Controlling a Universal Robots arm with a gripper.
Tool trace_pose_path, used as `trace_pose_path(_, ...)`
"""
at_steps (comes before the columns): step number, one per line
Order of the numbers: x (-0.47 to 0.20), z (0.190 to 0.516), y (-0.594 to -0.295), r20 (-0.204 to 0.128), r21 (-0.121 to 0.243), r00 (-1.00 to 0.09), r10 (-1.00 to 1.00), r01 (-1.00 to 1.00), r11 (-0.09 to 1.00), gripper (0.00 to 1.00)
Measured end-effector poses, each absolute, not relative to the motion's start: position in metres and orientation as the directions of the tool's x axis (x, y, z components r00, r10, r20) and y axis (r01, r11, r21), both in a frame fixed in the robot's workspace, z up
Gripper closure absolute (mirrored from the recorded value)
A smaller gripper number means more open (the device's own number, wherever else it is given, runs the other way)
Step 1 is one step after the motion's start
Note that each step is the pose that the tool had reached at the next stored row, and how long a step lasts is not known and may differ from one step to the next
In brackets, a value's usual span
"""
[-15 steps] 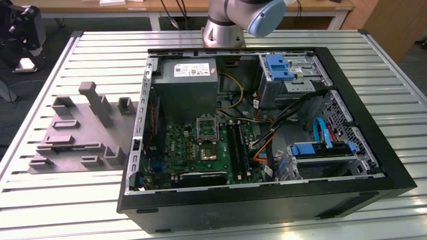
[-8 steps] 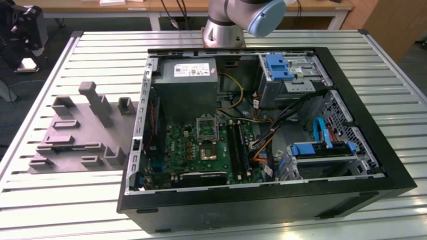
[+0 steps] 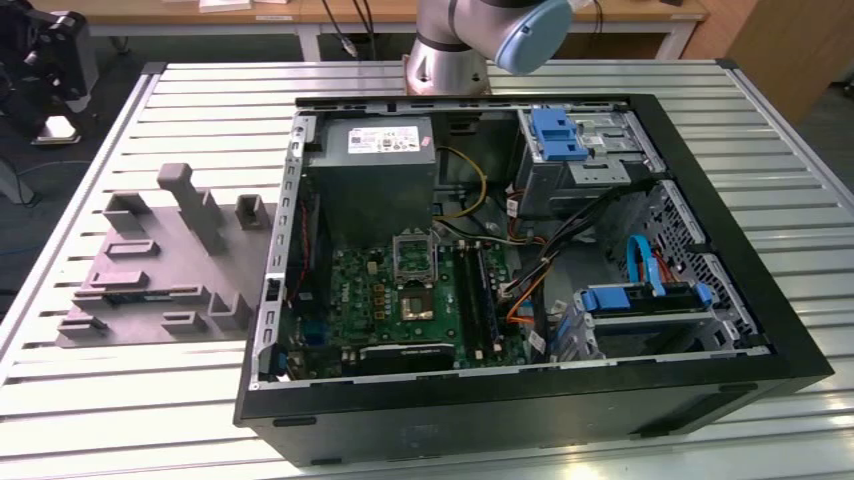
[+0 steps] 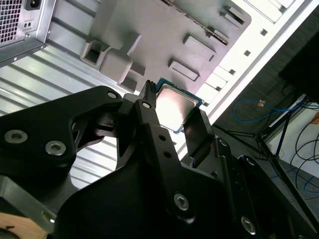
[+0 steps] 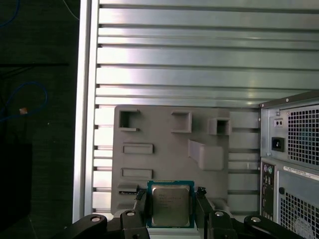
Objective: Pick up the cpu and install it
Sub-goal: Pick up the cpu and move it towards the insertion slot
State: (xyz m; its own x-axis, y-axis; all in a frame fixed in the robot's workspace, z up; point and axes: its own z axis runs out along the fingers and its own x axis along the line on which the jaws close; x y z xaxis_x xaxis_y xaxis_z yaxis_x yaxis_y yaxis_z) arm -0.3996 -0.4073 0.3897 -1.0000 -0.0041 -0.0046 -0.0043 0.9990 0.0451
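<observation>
Silver-topped square cpu [image 5: 170, 205] clamped between the black gripper's [image 5: 171, 198] fingers, above the grey moulded plastic tray [image 5: 164, 134].
Edge-only hold — a slip could tilt or drop it.

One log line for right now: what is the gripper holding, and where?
gripper: shut on cpu | cpu: gripped by two opposite edges, held above grey tray | install: not yet done
</observation>
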Motion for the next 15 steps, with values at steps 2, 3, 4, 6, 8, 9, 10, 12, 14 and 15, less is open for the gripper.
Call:
trace_pose_path(2,-0.3993,0.3897,-0.4073,-0.004,0.045,-1.000,-0.004,-0.004,0.999,0.53)
trace_pose_path(3,-0.3990,0.3897,-0.4073,-0.004,0.045,-1.000,-0.004,-0.004,0.999,0.53)
trace_pose_path(4,-0.3988,0.3897,-0.4073,-0.005,0.045,-1.000,-0.004,-0.004,0.999,0.53)
trace_pose_path(6,-0.3984,0.3897,-0.4073,-0.005,0.045,-1.000,-0.004,-0.004,0.999,0.53)
trace_pose_path(8,-0.3979,0.3897,-0.4073,-0.004,0.045,-1.000,-0.004,-0.004,0.999,0.53)
trace_pose_path(9,-0.3977,0.3898,-0.4073,-0.004,0.045,-1.000,-0.004,-0.004,0.999,0.53)
trace_pose_path(10,-0.3974,0.3897,-0.4073,-0.005,0.045,-1.000,-0.004,-0.004,0.999,0.53)
trace_pose_path(12,-0.3969,0.3897,-0.4073,-0.005,0.045,-1.000,-0.004,-0.004,0.999,0.53)
trace_pose_path(14,-0.3964,0.3897,-0.4073,-0.005,0.045,-1.000,-0.004,-0.004,0.999,0.53)
trace_pose_path(15,-0.3962,0.3897,-0.4073,-0.005,0.045,-1.000,-0.004,-0.004,0.999,0.53)
